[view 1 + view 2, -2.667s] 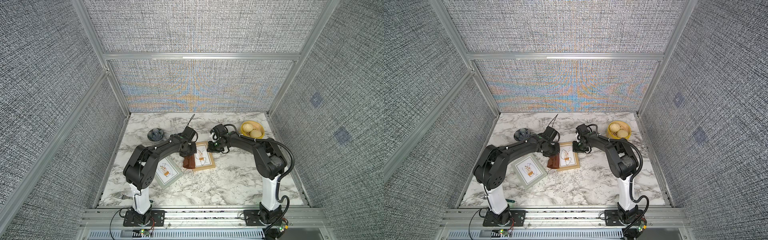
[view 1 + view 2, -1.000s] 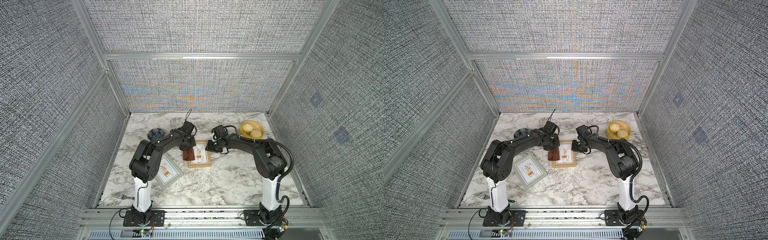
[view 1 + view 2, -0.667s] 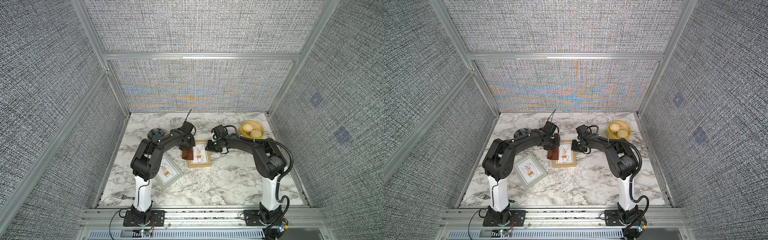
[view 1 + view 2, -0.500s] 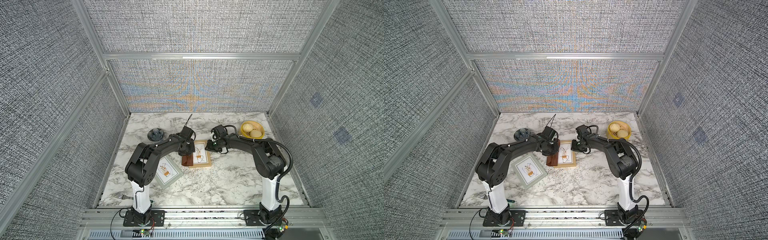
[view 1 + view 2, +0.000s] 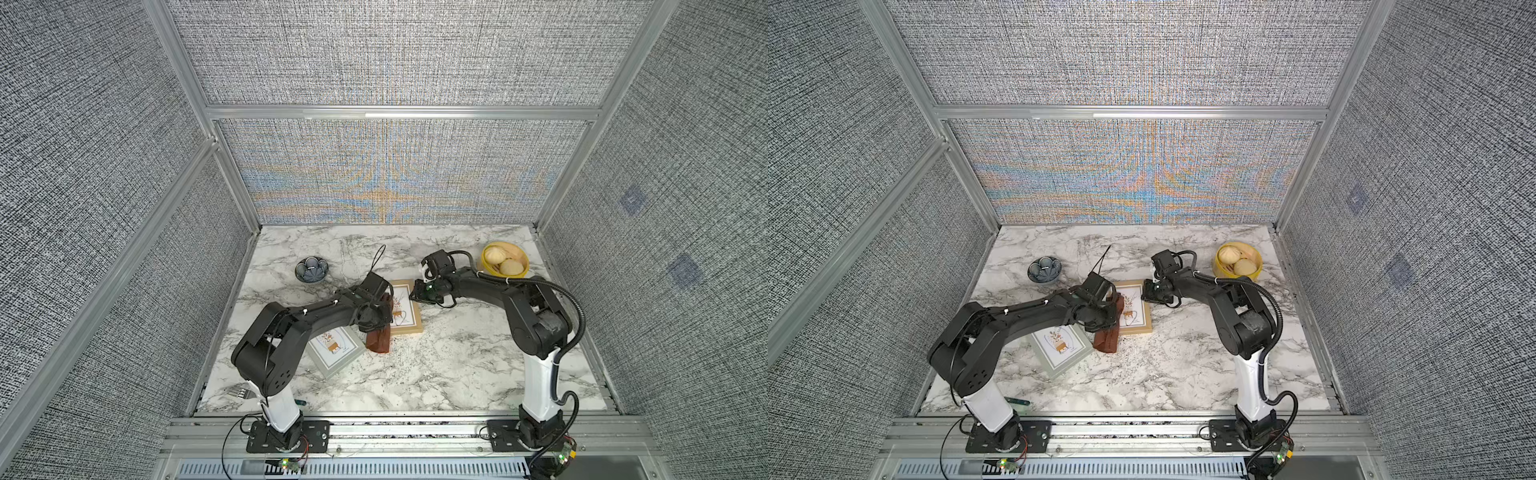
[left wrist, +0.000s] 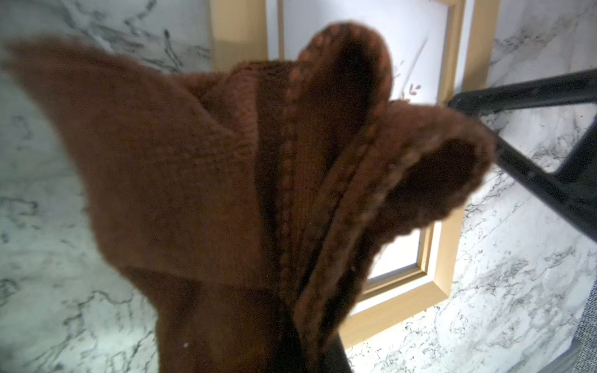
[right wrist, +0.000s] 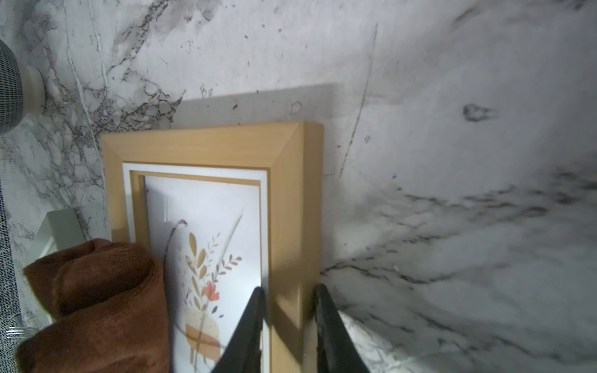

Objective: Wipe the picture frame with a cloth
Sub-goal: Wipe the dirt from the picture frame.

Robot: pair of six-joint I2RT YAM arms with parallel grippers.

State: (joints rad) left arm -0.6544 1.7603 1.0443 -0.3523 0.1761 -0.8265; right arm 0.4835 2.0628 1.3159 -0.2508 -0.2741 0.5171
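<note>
Picture frame (image 5: pixel 406 311) near grey frame (image 5: pixel 334 351), bowl (image 5: pixel 311 269)

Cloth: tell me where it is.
Mid-table in both top views, the cloth drapes over the left edge of the wooden frame, lower end beside the grey frame.

The cloth (image 5: pixel 379 341) is hanging along the picture frame's (image 5: pixel 406 309) side, held in the left gripper (image 5: pixel 380 319). The right gripper (image 5: pixel 415 294) is gripping the picture frame's right edge.
</note>
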